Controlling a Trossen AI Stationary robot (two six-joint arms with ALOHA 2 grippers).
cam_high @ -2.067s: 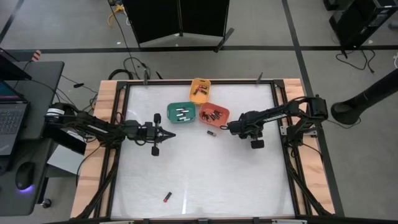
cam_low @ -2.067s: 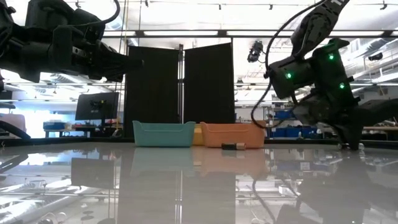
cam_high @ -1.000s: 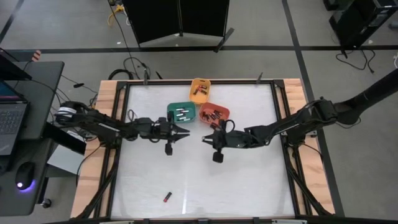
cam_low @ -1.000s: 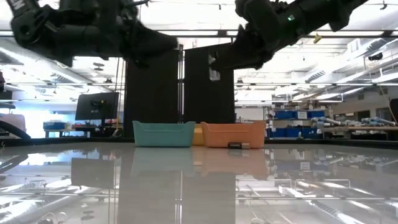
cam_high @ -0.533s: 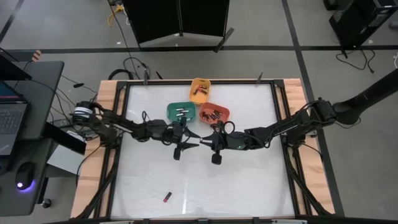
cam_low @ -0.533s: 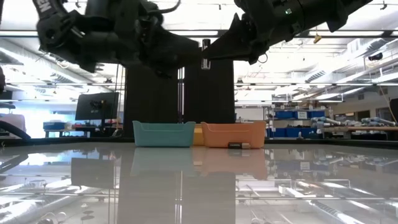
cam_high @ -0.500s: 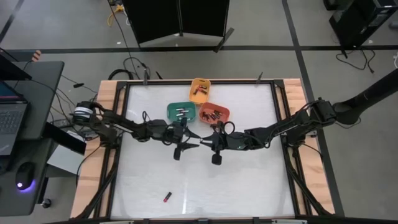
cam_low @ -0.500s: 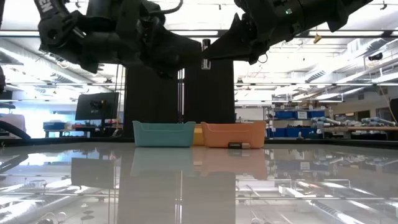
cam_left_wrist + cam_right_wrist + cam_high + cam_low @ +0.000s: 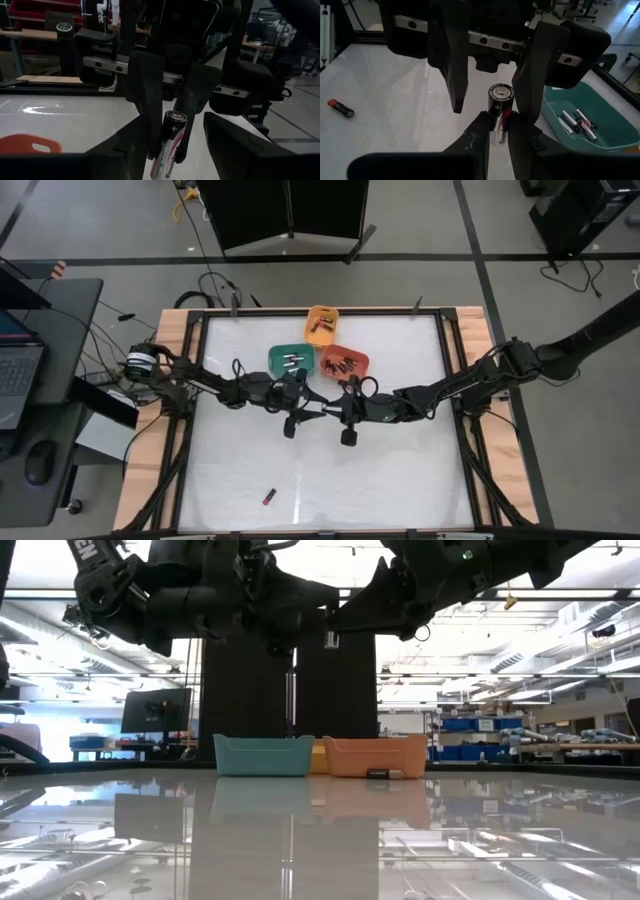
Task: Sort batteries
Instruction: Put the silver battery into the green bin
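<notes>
A black battery [image 9: 500, 112] with a red band stands upright in the air over the table's middle, my right gripper [image 9: 499, 142] shut on it. My left gripper [image 9: 316, 412] faces it from the table's left. It is open, and its two fingers [image 9: 455, 70] stand on either side of the battery's top. In the low view the battery [image 9: 329, 640] shows between both grippers. The teal bin [image 9: 291, 361], orange bin [image 9: 344, 364] and yellow bin [image 9: 321, 324] at the far middle hold several batteries. My right gripper pinches the battery's lower half [image 9: 499, 131] between its two fingers. They come nearly level from the table's right and lie across the battery. The battery stands upright, its silvery cap [image 9: 500, 92] up, lifted clear of the table.
A red battery [image 9: 269, 497] lies loose near the table's front edge. Another small battery [image 9: 378, 774] lies just in front of the orange bin. Dark frame rails [image 9: 455, 380] run along the table's sides.
My left gripper has moved toward the table's right, up to my right gripper, and has opened; its fingers now stand around the battery. My right gripper has risen and moved toward the table's middle with the battery.
</notes>
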